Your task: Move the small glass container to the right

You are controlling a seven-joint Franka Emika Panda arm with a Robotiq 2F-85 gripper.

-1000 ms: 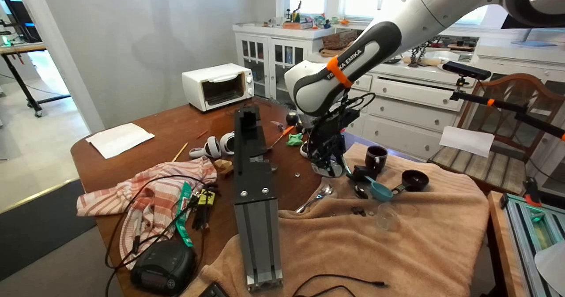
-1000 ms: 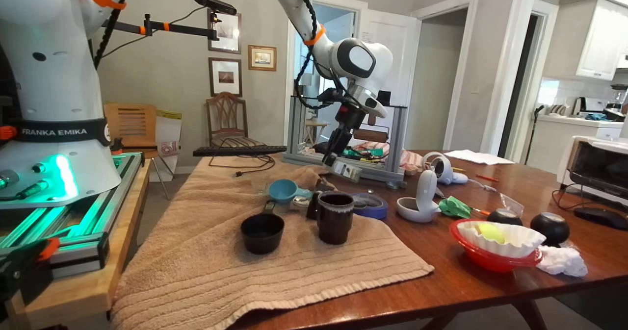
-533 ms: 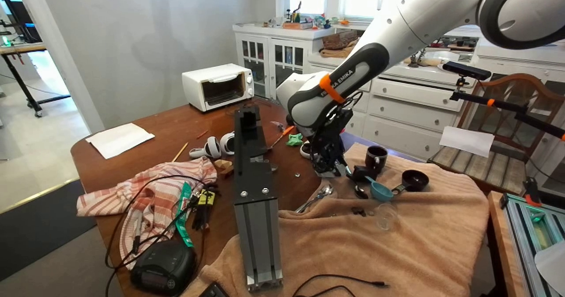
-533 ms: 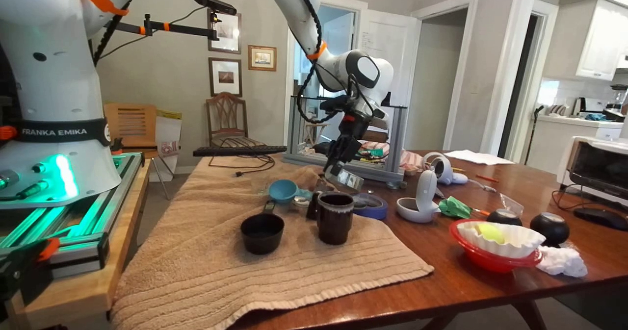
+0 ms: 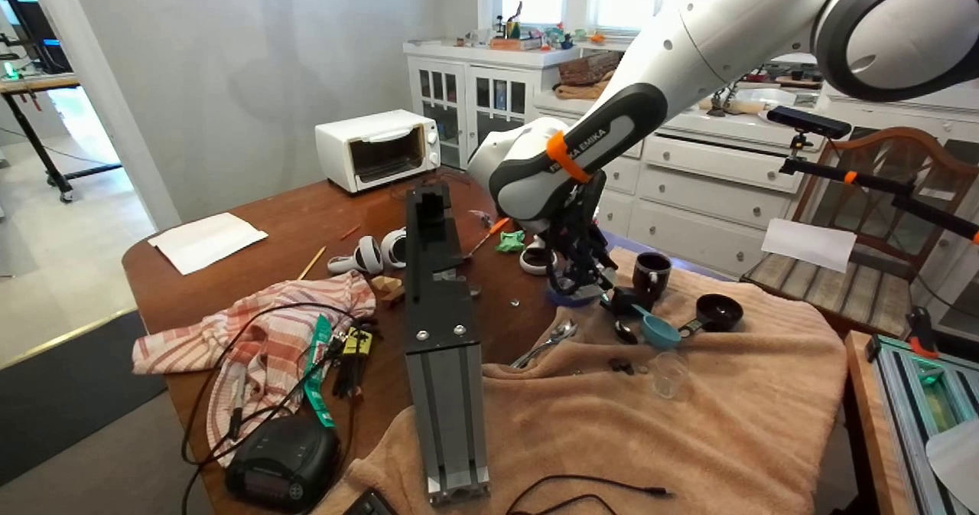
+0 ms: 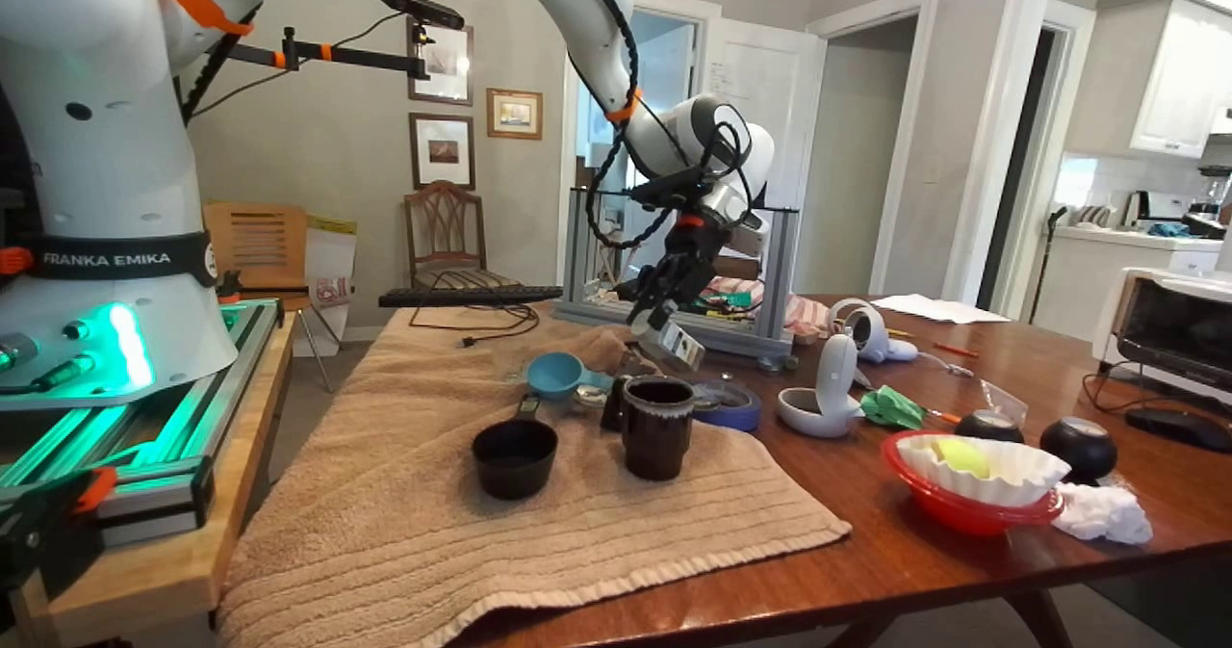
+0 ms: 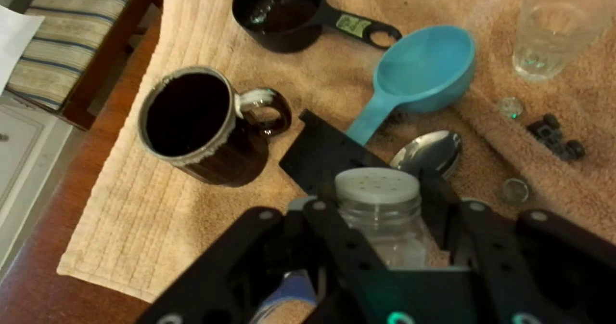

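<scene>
Glass jar, tilted, clamped in claw. Risks: smooth glass may slip; low carriage could strike brown mug.

White and rounded, the arm has dark trim at its joints and an orange strap around it — plus a black braided cable. From where I stand its base wears a black band reading FRANKA EMIKA over a glowing green light; silvery screws dot the black jaws.
</scene>
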